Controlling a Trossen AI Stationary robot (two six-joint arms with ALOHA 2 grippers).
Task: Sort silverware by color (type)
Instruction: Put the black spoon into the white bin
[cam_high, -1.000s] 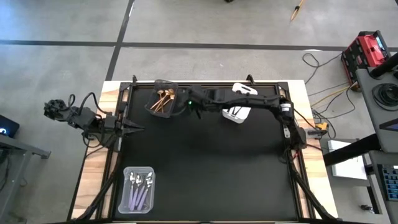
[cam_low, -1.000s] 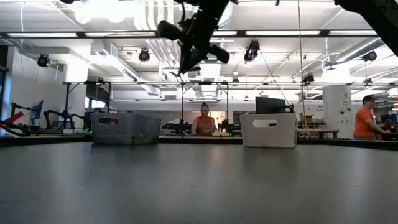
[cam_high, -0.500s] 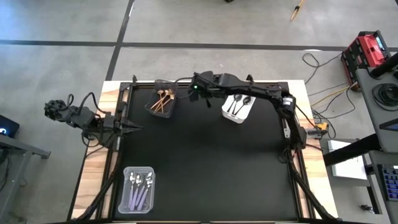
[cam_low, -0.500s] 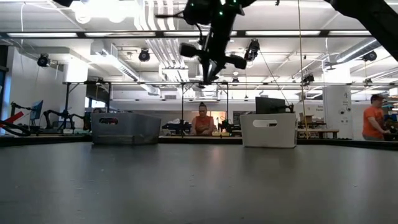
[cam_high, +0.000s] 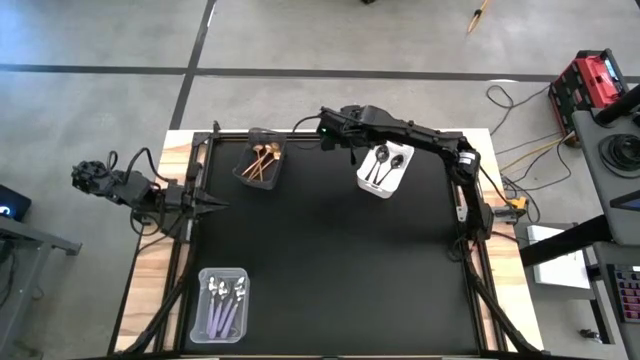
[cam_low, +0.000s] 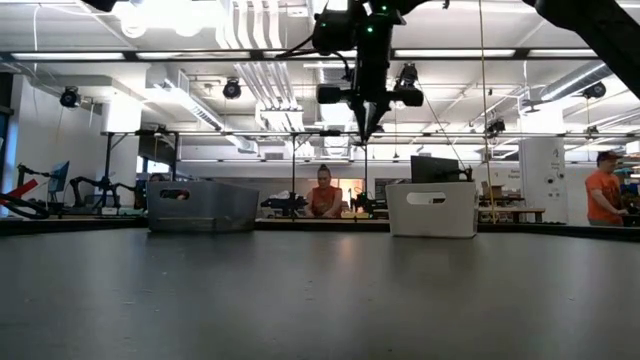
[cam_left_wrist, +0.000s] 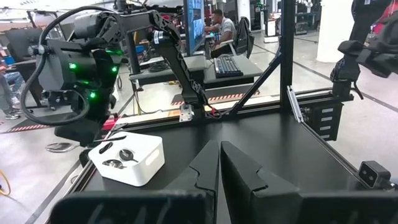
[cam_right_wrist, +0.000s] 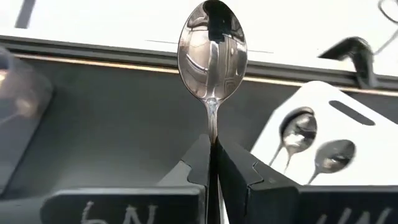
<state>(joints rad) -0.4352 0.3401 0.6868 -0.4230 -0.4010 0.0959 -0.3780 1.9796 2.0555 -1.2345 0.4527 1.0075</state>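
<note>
The right claw (cam_right_wrist: 212, 163), clamped on a shiny silver spoon (cam_right_wrist: 212, 56) by its handle, is hovering near the bench's far edge beside the white plastic bin (cam_high: 384, 187) holding its matching spoons, while the left claw (cam_left_wrist: 219, 180) is waiting together at the left edge.

The spoon (cam_right_wrist: 212, 53) handle is hidden between the right gripper (cam_right_wrist: 213, 155) fingers.

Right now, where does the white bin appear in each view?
High view: white bin near the far edge, right of centre.
Low view: right of centre, at the table's far edge.
Left wrist view: lower left.
Right wrist view: lower right.
Shared landmark: the right claw.
</note>
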